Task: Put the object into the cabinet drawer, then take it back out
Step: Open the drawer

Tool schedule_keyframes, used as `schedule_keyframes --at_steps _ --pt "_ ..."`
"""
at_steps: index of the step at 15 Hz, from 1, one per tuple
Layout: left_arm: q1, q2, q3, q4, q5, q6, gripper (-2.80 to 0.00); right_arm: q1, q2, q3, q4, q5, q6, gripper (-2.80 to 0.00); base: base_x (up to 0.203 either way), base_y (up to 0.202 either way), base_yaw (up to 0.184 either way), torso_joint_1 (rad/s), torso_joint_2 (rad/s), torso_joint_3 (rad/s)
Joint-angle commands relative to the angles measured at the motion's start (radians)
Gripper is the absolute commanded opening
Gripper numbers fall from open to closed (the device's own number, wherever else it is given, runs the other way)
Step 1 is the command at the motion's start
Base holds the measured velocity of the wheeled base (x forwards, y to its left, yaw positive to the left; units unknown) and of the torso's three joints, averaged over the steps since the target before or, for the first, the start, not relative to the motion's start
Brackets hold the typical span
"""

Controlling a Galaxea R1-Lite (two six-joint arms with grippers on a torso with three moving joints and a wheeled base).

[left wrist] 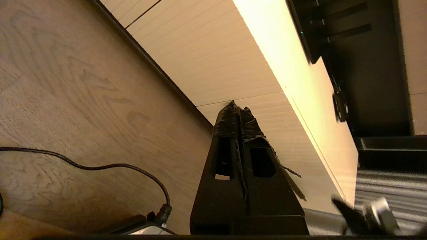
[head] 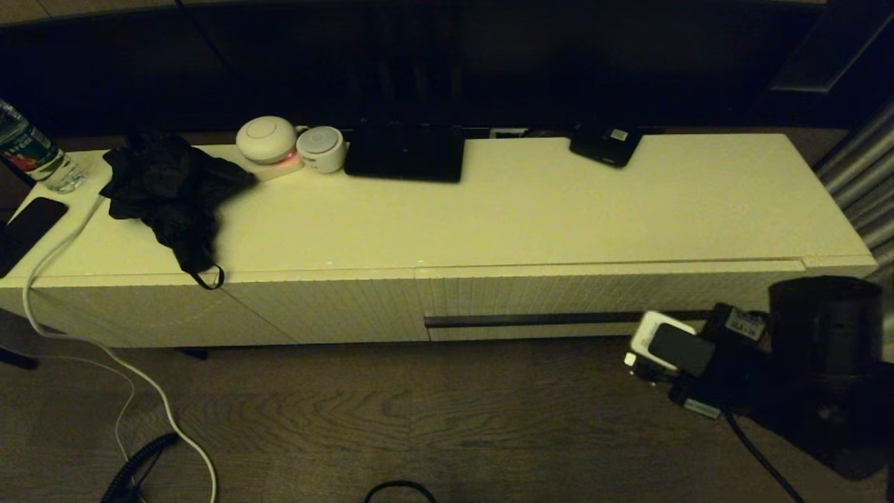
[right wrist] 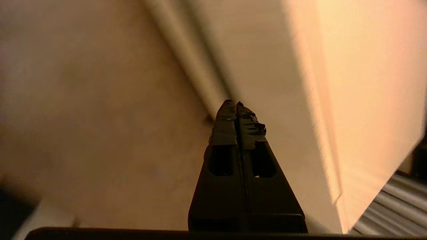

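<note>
Below cabinet drawer [head: 614, 297], right hand [right wrist: 237, 105] pinched together, head and wrist views

Dim, yellowish light. Wood-grain floor [head: 391, 412] with a white cable [head: 105, 349] trailing across. Long, low cream cabinet [head: 531, 209], ribbed along the front. Dark wall [head: 447, 63] behind. Grey curtain [head: 866, 181] at right.

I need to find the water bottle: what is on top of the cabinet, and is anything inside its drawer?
On the cabinet top: black cloth, two white round devices, dark tablet, and a bottle at the left end. The drawer is closed, hiding its inside.
</note>
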Motion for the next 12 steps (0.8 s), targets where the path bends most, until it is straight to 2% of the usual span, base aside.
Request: schedule_keyframes --at_steps 1,3,5,8,9,10,12 --pt "0.0 -0.002 0.0 0.0 0.0 -0.006 -2.8 0.036 -0.205 0.061 0.17 0.001 -0.053 -2.8 0.0 0.0 0.0 0.0 0.0 0.0" --pt "0.0 -0.002 0.0 0.0 0.0 -0.006 -2.8 0.059 -0.254 0.106 0.253 0.025 -0.14 -2.8 0.0 0.0 0.0 0.0 0.0 0.0" --pt "0.0 -0.002 0.0 0.0 0.0 -0.006 -2.8 0.072 -0.224 0.138 0.273 0.09 -0.17 -2.8 0.0 0.0 0.0 0.0 0.0 0.0" --pt "0.0 -0.002 0.0 0.0 0.0 -0.006 -2.8 0.074 -0.119 0.148 0.244 0.144 -0.2 -2.8 0.0 0.0 0.0 0.0 0.0 0.0" --pt "0.0 -0.002 0.0 0.0 0.0 -0.006 -2.8 0.075 -0.079 0.152 0.2 0.159 -0.208 -0.21 0.0 0.0 0.0 0.0 0.0 0.0" --pt "0.0 -0.002 0.0 0.0 0.0 -0.006 -2.8 0.078 -0.035 0.164 0.127 0.17 -0.233 0.0 0.0 0.0 0.0 0.0 0.0 0.0" --pt "0.0 -0.002 0.0 0.0 0.0 -0.006 -2.8 0.073 0.054 0.192 -0.009 0.219 -0.258 0.0 0.0 0.0 0.0 0.0 0.0 0.0"
